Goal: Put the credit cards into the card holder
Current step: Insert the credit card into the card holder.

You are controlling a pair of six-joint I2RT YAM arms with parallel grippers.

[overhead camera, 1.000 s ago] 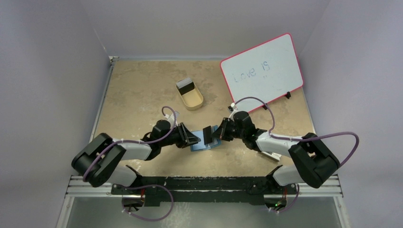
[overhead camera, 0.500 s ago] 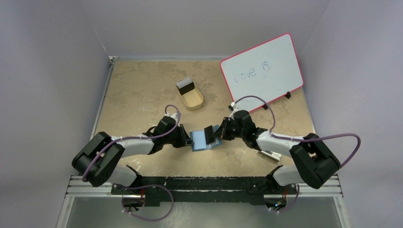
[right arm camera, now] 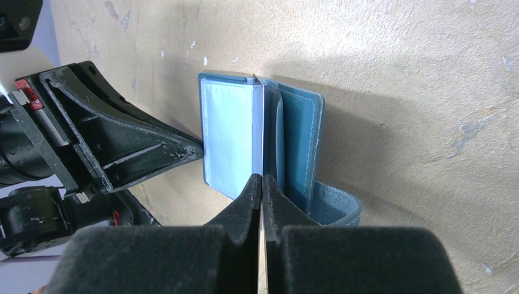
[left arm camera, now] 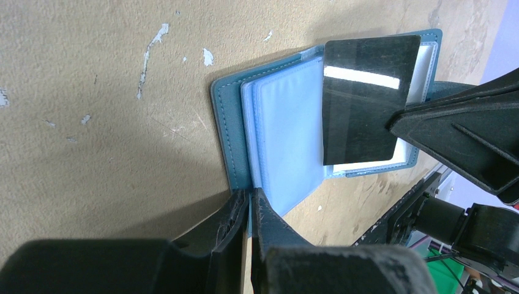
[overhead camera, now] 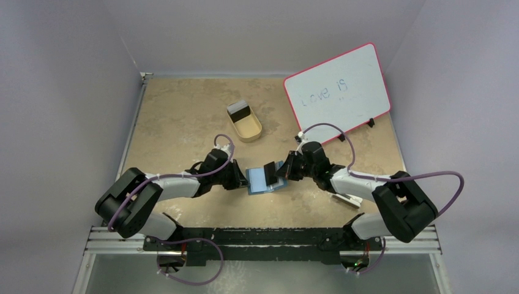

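The left gripper (left arm camera: pixel 250 196) pinched the wallet (left arm camera: pixel 287 147) edge while the right gripper (right arm camera: pixel 262 180) clamped a card (left arm camera: pixel 367 101) above it, probably needing slot alignment next.

Pale lilac walls (overhead camera: pixel 67 86) enclose a scuffed tan table (overhead camera: pixel 177 116) under even light

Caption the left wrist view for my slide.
Left gripper pinches the edge of the open card holder while the right gripper holds a black credit card over its clear sleeves.
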